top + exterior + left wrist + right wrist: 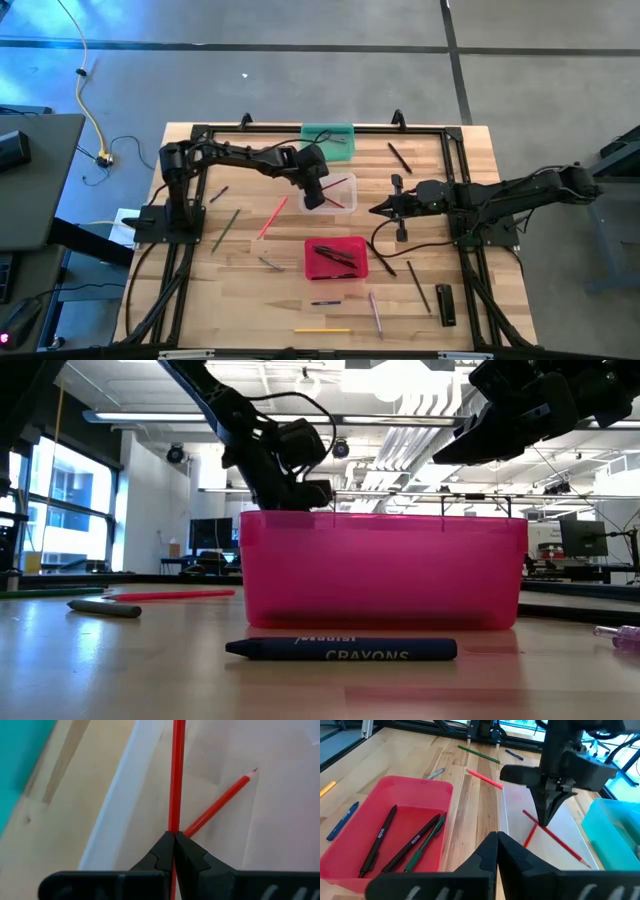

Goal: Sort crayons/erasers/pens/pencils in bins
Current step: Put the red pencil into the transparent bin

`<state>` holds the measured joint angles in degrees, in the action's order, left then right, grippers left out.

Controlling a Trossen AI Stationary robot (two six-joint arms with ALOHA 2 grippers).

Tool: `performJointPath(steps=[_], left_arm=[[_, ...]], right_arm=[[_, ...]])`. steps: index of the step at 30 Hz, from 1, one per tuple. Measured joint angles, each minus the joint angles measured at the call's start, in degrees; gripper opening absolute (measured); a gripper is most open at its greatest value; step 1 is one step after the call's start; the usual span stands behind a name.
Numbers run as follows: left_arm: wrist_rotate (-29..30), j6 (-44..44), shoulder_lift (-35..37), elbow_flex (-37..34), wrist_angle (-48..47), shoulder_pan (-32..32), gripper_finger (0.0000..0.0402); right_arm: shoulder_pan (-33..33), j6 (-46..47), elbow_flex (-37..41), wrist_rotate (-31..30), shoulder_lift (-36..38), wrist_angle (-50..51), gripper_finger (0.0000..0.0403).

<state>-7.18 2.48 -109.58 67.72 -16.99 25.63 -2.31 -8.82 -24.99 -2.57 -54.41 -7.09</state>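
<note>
**Red pencil poised over the clear bin, ready to drop**

The left gripper point(173, 840) is clenched on a red pencil point(176, 775), holding it roughly level above the clear bin point(345, 199), where another red pencil point(559, 841) already lies on the floor; this is the placing step for one pencil. The next move, I judge, calls for lowering or tilting the stick so it falls inside the walls, then letting go. The right gripper point(497, 842) waits clenched and empty beside the red bin point(415, 790), which holds the pens point(379, 837); more pencils lie loose on the counter point(250, 290).
</note>
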Motion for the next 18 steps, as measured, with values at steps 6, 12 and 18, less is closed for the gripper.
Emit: performJointPath(steps=[6,12,18], left_arm=[[0.15,0.37,-1.31,0.00,0.49,0.11,0.0000],[0.21,0.38,-1.31,0.00,0.55,0.26,0.0008],[0.37,-1.34,-1.22,0.00,0.83,0.26,0.0033]], right_arm=[[0.00,0.00,0.00,0.00,0.00,0.00,0.0000],[0.00,-0.04,0.00,0.00,0.00,-0.01,0.0000],[0.00,-0.02,0.00,0.00,0.00,0.00,0.0000]])
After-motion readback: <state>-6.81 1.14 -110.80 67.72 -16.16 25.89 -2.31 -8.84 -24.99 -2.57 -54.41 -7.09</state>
